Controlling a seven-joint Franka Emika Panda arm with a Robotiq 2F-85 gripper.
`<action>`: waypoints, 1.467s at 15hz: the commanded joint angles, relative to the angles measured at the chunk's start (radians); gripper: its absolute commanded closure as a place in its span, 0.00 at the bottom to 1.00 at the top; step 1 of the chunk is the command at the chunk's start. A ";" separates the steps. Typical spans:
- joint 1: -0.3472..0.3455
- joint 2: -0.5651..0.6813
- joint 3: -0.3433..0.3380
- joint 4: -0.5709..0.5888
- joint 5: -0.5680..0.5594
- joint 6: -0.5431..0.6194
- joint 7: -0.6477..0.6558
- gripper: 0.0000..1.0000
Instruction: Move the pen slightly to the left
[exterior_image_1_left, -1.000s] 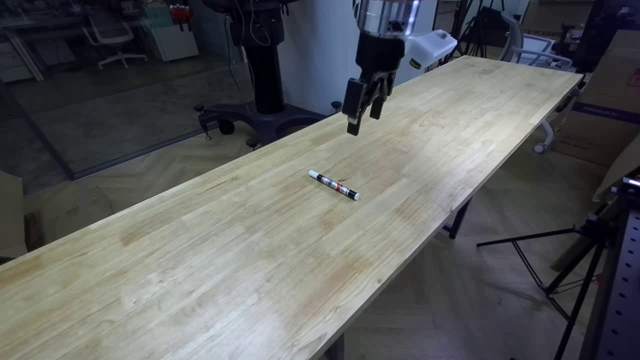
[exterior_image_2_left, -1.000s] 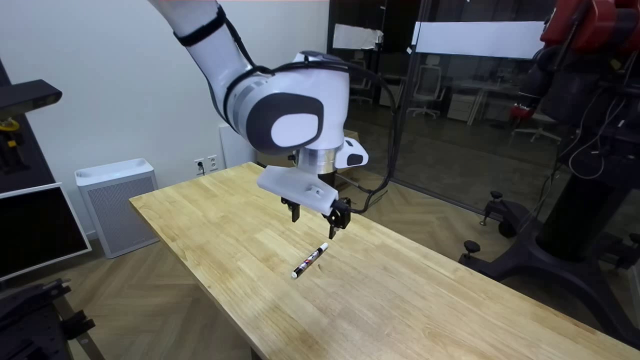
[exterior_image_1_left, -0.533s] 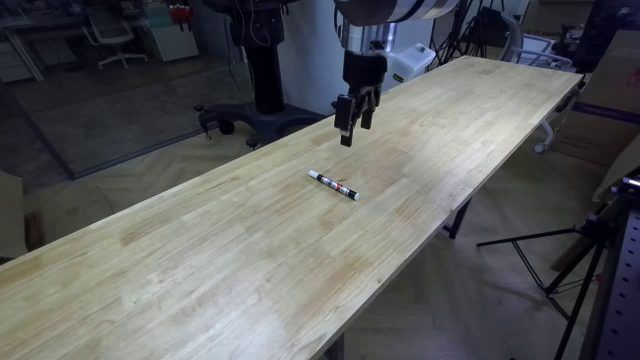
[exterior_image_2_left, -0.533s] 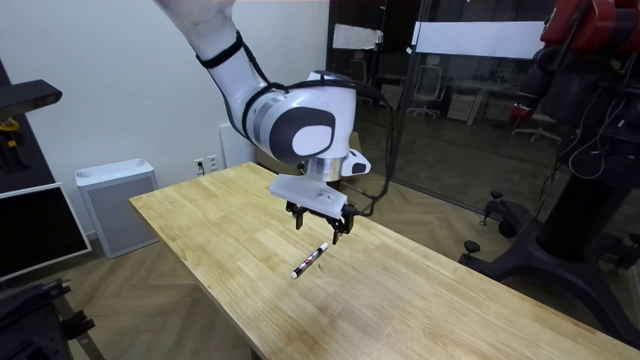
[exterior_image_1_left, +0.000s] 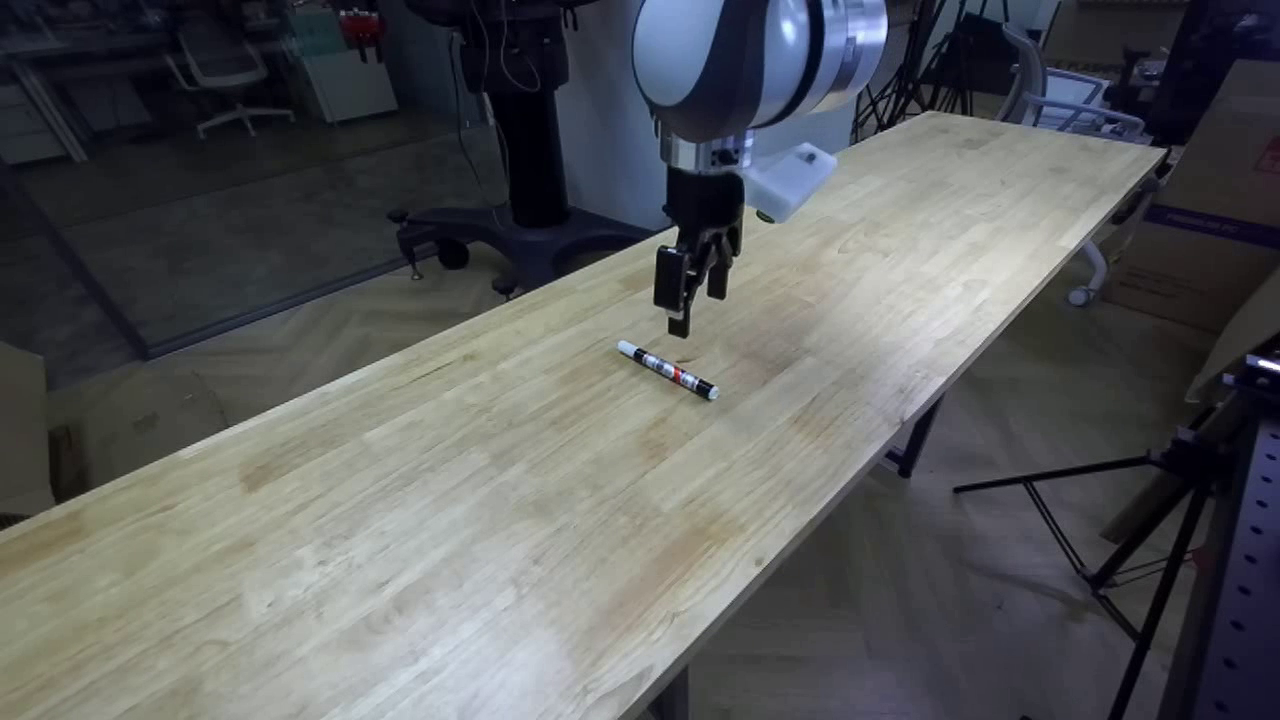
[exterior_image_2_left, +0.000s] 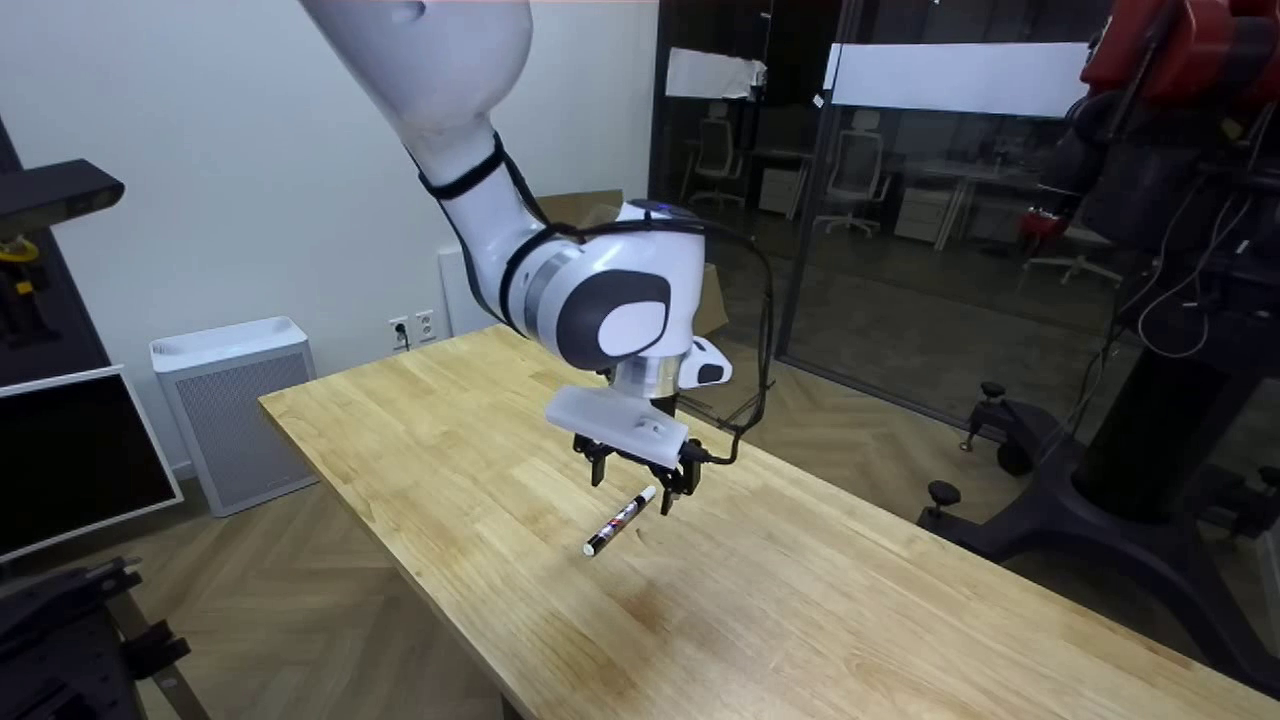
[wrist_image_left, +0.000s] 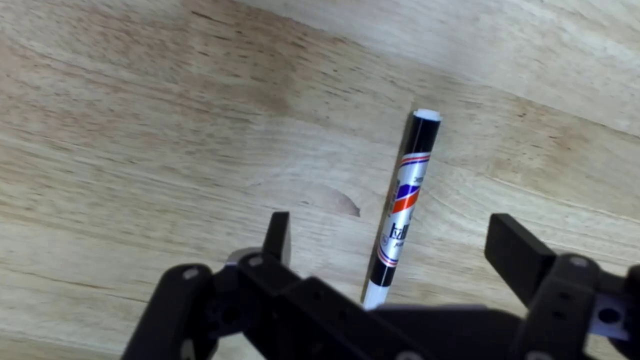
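The pen is a black and silver marker with white ends and a red and blue stripe. It lies flat on the wooden table in both exterior views (exterior_image_1_left: 667, 371) (exterior_image_2_left: 619, 522). In the wrist view the pen (wrist_image_left: 411, 175) lies slanted, its lower white end partly hidden behind the gripper body. My gripper is open and empty just above the pen, pointing down; it shows in both exterior views (exterior_image_1_left: 698, 312) (exterior_image_2_left: 632, 494). In the wrist view the open fingers (wrist_image_left: 388, 232) stand apart on either side of the pen, touching nothing.
The long wooden table (exterior_image_1_left: 400, 520) also shows in an exterior view (exterior_image_2_left: 800, 610). A dark wheeled stand (exterior_image_1_left: 525, 235) stands on the floor beyond the table's long edge. A tripod (exterior_image_1_left: 1100, 570) stands on the opposite side. A white air purifier (exterior_image_2_left: 240, 410) stands beyond the table end.
The arm has lowered and come closer to the pen, moving down and slightly left in an exterior view. The gripper stays open. The pen has not moved.
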 joint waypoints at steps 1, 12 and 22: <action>0.002 0.093 0.006 0.109 -0.026 -0.017 0.043 0.00; 0.016 0.268 0.017 0.343 -0.060 -0.120 0.042 0.26; 0.035 0.325 0.024 0.446 -0.063 -0.169 0.037 0.95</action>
